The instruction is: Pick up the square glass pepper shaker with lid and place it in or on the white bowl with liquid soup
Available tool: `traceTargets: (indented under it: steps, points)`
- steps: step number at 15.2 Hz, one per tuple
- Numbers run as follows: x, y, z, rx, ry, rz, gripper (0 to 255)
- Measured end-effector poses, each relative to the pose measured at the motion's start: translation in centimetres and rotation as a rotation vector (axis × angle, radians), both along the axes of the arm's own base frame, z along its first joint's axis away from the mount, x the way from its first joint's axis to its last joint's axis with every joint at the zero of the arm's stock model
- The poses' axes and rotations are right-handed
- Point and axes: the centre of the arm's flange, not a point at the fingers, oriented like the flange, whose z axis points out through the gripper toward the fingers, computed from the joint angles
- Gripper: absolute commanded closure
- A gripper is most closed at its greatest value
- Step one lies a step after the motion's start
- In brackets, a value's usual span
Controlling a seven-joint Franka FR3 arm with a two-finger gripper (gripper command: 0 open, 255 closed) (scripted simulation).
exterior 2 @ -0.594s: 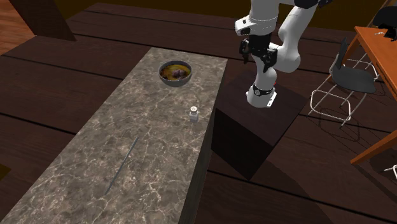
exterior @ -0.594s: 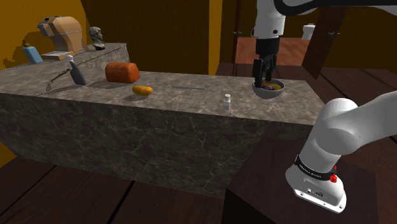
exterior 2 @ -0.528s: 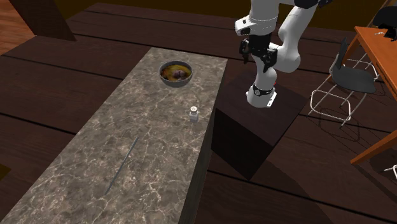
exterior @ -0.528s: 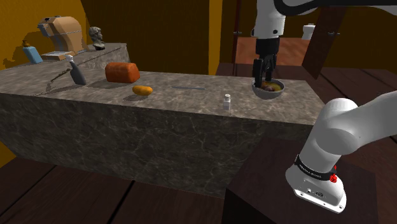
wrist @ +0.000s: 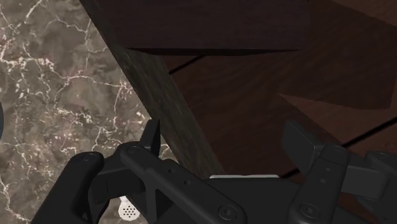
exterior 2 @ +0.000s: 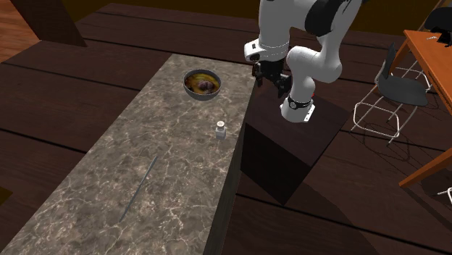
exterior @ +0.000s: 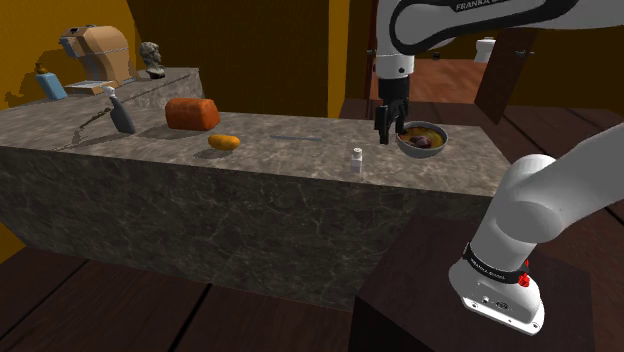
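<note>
The pepper shaker is a small pale square jar with a lid, upright near the marble counter's stand-side edge. Its dotted lid peeks out beside the hand's body. The bowl looks grey, holds brown-orange soup and sits at the counter's end. My gripper hangs in the air over the counter's edge, beside the bowl and apart from the shaker. Its fingers stand apart with nothing between them.
On the counter lie a thin rod, an orange lump, a reddish loaf and a bottle. A dark stand box adjoins the counter. A chair and wooden table stand beyond it.
The arm has swung from beside the bowl toward the shoulder view's left and slightly lower, now over the counter's edge nearer the shaker. The shaker has not moved; the bowl has shifted slightly toward the stand.
</note>
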Motion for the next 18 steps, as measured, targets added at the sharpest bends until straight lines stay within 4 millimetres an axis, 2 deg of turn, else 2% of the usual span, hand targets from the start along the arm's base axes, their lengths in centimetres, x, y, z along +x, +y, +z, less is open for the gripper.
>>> traceTargets:
  steps: [18]
  points:
    - [17.8, -7.8, -13.5, -0.070, 0.027, 0.065, 0]
